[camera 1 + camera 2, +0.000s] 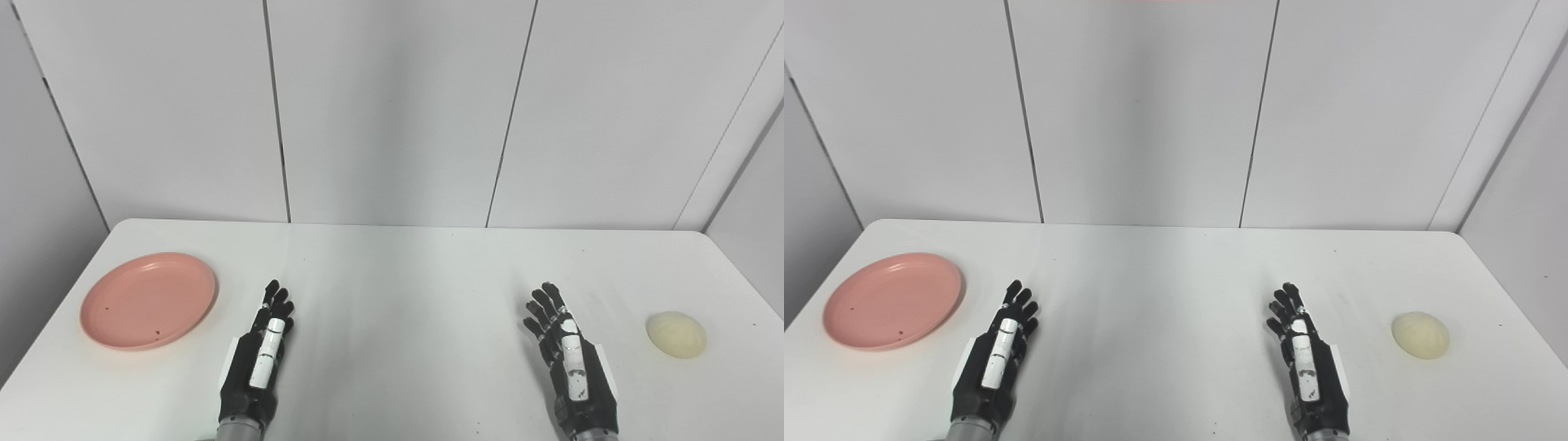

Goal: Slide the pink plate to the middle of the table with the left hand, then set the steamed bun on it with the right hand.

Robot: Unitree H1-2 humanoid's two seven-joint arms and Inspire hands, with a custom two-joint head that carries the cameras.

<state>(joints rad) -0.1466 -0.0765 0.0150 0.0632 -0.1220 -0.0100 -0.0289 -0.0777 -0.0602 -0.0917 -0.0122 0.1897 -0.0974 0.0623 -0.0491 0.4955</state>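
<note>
The pink plate [149, 300] lies flat near the table's left edge, empty but for a few dark specks. The pale steamed bun [676, 334] sits on the table near the right edge. My left hand [260, 355] is open, fingers straight and pointing away, resting low at the front left, a short way right of the plate and apart from it. My right hand [566, 358] is open, fingers spread, at the front right, a short way left of the bun and apart from it. Both hands hold nothing.
The white table [398, 288] has rounded corners and meets a white panelled wall [392, 110] at the back. Bare table surface lies between the two hands.
</note>
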